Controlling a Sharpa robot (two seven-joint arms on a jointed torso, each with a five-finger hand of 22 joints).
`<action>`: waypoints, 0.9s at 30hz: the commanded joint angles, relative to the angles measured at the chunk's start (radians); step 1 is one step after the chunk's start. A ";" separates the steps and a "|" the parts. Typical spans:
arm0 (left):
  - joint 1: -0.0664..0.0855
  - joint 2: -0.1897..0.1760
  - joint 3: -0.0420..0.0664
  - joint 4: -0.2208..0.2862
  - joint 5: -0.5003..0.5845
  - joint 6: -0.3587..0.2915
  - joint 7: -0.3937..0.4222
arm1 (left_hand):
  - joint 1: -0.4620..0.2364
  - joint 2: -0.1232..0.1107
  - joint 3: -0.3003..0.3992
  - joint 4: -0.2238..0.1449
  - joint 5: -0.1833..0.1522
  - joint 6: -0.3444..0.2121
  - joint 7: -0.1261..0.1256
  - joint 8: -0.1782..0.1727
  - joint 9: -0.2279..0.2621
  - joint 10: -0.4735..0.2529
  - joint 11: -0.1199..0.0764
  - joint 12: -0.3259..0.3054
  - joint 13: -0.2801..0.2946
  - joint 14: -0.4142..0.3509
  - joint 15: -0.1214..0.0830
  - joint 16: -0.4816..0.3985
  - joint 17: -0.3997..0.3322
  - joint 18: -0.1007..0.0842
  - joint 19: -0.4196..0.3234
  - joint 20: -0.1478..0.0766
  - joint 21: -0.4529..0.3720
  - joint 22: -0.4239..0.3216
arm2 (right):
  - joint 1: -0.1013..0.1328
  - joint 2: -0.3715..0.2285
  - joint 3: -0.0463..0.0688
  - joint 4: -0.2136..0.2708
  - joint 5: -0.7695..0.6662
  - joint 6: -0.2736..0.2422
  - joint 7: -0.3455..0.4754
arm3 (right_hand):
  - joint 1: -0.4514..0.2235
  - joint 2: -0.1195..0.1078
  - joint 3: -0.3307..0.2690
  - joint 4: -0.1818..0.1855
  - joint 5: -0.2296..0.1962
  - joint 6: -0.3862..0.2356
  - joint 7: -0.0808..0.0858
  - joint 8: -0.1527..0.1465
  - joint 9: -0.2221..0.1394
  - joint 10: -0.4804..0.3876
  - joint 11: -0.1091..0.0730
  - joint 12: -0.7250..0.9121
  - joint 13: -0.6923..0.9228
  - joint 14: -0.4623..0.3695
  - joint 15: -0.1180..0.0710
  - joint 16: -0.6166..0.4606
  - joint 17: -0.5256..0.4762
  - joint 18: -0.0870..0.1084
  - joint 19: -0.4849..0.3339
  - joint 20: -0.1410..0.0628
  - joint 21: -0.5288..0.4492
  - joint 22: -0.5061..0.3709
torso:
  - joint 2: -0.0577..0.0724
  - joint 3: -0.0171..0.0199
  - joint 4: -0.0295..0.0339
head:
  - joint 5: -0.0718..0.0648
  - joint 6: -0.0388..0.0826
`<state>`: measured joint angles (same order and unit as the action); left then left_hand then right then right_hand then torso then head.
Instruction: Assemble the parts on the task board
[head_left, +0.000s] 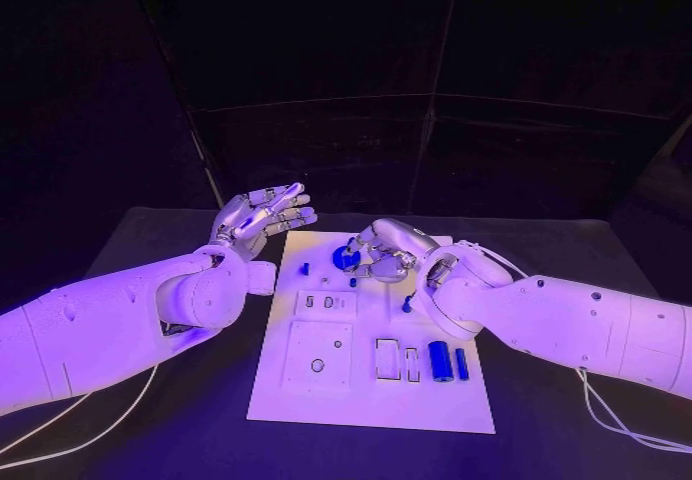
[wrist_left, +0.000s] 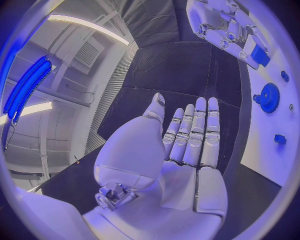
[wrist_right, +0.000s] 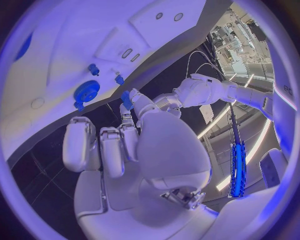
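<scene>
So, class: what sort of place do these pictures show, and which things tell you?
Probably a robotics lab or test cell: a black table backed by dark panels, a white task board with small blue parts, and ceiling strip lights.

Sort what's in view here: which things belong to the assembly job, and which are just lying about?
Belong to the job:
- white task board
- blue gear, on the board's far end beside the right hand
- blue cylinder and thin blue rod, near the board's right edge
- small blue peg
- left hand, open, raised beside the board

Just lying about:
- white cables on the black table
</scene>
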<state>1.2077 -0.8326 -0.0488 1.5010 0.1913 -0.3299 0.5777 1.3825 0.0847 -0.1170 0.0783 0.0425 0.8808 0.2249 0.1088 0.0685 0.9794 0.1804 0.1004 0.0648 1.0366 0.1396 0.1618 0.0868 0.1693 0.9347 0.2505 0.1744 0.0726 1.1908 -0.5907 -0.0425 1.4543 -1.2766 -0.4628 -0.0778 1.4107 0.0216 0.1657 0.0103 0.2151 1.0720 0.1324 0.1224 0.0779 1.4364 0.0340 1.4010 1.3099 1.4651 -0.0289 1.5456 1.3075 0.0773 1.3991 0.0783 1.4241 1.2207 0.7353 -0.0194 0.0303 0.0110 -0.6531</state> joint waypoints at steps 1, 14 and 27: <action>0.004 0.003 0.001 -0.002 -0.003 0.014 0.005 | 0.012 0.003 0.001 -0.006 0.004 0.009 0.005 -0.003 0.000 0.008 0.003 -0.005 0.000 0.007 0.002 -0.006 -0.001 0.012 0.006 0.000 -0.004 -0.001 | -0.008 0.016 0.000 -0.002 -0.048 0.025 -0.053 | -0.004 0.008 0.007 0.001 -0.002 0.028 -0.017 0.006 0.008 0.003 -0.001 0.000 0.075 0.095 -0.008 0.004 0.213 -0.007 0.001 -0.005 0.001 -0.001 | 0.000 0.0004 -0.0005 | 0.010 -0.005; 0.005 0.011 0.001 -0.009 -0.003 0.015 0.004 | 0.012 0.003 0.001 -0.006 0.004 0.009 0.005 -0.003 0.000 0.008 0.003 -0.005 0.000 0.007 0.002 -0.006 -0.002 0.012 0.006 0.000 -0.005 -0.002 | -0.034 0.049 -0.021 0.003 -0.115 0.110 -0.117 | -0.013 0.004 0.009 0.002 -0.003 0.025 -0.016 0.003 0.008 0.000 0.000 -0.004 0.071 0.094 -0.008 0.002 0.210 -0.007 0.000 -0.006 0.000 -0.003 | 0.000 0.0024 -0.0015 | 0.028 -0.023; 0.005 0.019 0.001 -0.015 -0.003 0.017 0.001 | 0.013 0.003 0.001 -0.007 0.004 0.009 0.005 -0.004 0.000 0.009 0.003 -0.005 0.000 0.007 0.002 -0.006 -0.002 0.012 0.007 0.000 -0.005 -0.002 | -0.041 0.063 -0.034 -0.010 -0.127 0.130 -0.131 | -0.015 0.003 0.009 0.002 -0.003 0.025 -0.016 0.003 0.008 -0.001 0.000 -0.004 0.071 0.094 -0.007 0.002 0.209 -0.007 0.000 -0.006 -0.001 -0.004 | 0.001 0.0029 -0.0019 | 0.032 -0.032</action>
<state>1.2107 -0.8152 -0.0486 1.4861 0.1913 -0.3274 0.5764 1.3870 0.0892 -0.1170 0.0783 0.0426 0.8808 0.2249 0.1088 0.0685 0.9829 0.1840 0.1005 0.0649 1.0366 0.1396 0.1618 0.0861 0.1693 0.9347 0.2505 0.1744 0.0719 1.1485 -0.5291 -0.0761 1.4449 -1.3859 -0.3539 -0.1975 1.4009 0.0249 0.1687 0.0137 0.2086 1.0720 0.1324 0.1184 0.0779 1.4363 0.0341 1.4008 1.3103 1.4651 -0.0288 1.5455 1.3074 0.0774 1.3991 0.0783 1.4241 1.2184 0.7356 -0.0165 0.0285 0.0442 -0.6836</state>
